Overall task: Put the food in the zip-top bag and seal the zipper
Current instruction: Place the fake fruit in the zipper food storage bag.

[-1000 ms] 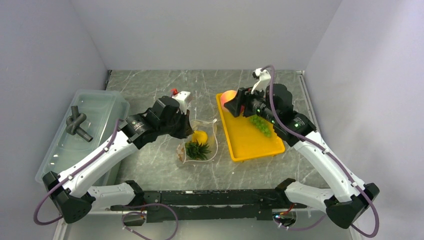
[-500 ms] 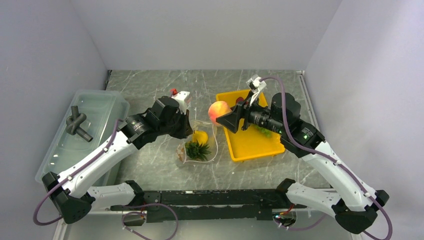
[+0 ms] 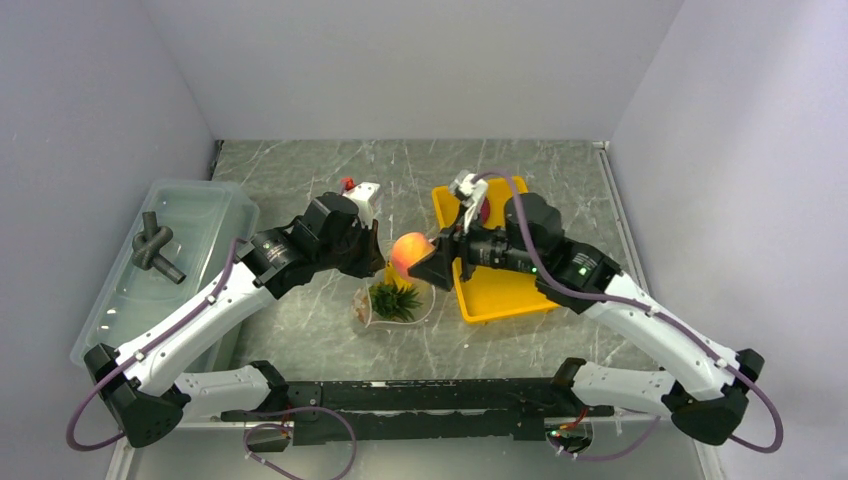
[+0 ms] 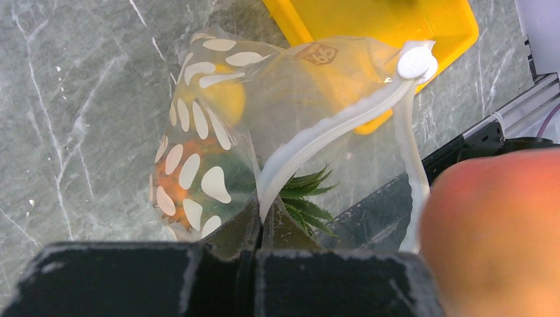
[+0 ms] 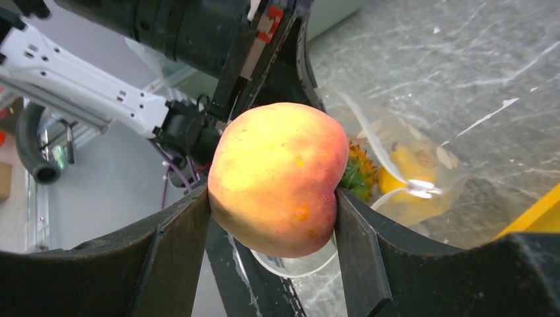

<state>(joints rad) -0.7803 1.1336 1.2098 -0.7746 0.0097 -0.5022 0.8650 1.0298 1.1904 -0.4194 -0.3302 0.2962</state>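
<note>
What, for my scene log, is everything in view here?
peach: one, orange-pink, held near the bag mouth
pineapple: one, orange with green crown, inside the bag
zip-top bag: one, clear with white dots, middle of the table
zipper: one, whitish, along the bag mouth
tray: one, yellow, right of the bag
bin: one, translucent, far left
knotted piece: one, dark grey, on the bin
left fingers: pair, black, shut on the zipper
right fingers: pair, black, shut on the peach
</note>
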